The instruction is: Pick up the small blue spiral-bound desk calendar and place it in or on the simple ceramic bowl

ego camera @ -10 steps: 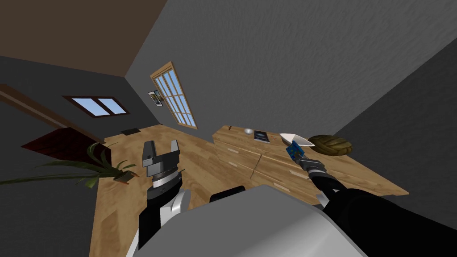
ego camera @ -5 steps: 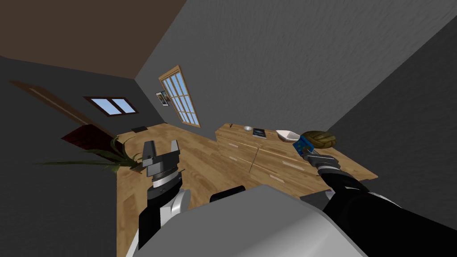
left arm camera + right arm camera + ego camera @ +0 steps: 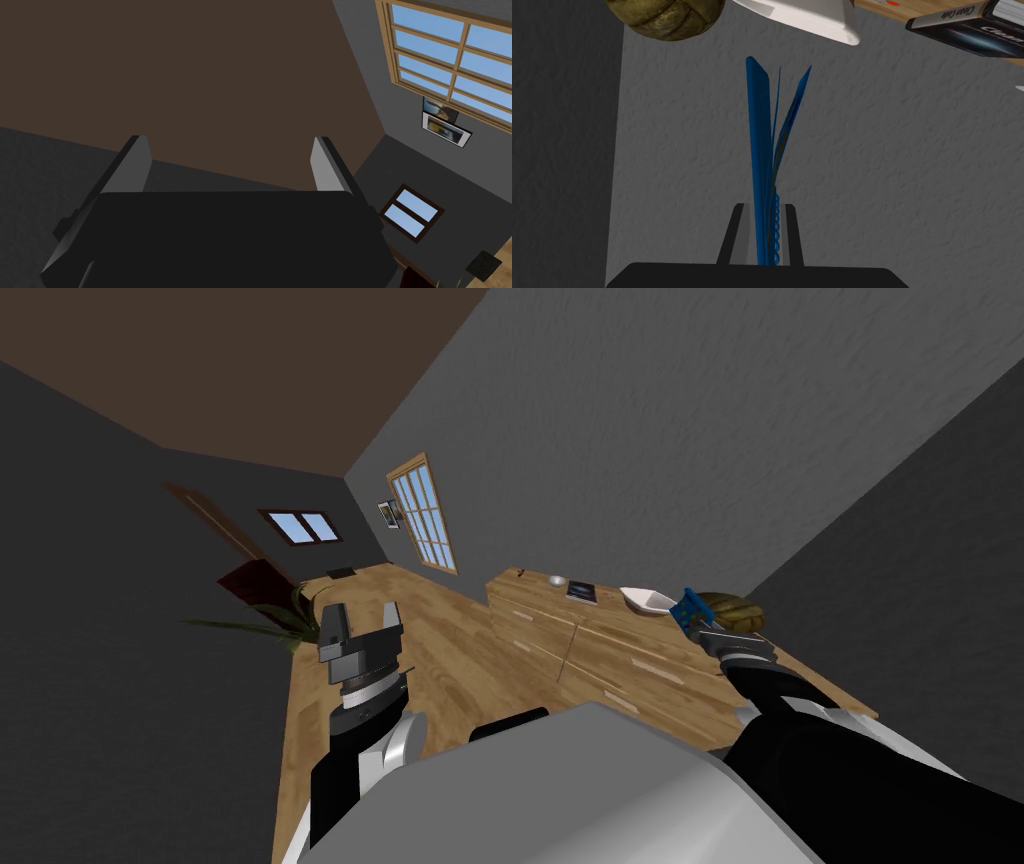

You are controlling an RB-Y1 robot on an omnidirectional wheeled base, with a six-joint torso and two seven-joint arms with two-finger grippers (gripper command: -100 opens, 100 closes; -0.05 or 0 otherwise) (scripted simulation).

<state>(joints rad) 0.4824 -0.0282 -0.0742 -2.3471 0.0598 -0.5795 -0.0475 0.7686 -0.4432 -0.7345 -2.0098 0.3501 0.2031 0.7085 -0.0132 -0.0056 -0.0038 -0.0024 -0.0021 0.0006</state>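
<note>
I count one blue calendar (image 3: pixel 760 150), one white bowl (image 3: pixel 812 17), one brown ball (image 3: pixel 662 17), one dresser (image 3: pixel 600 643), two windows (image 3: pixel 425 513) (image 3: pixel 300 526), and one book (image 3: pixel 952 27), possibly two.

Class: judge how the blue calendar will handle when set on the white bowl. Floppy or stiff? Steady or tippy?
The calendar is probably floppy: leaves fan apart above the fingers. Likely light, being thin. May tip off the shallow bowl.
</note>
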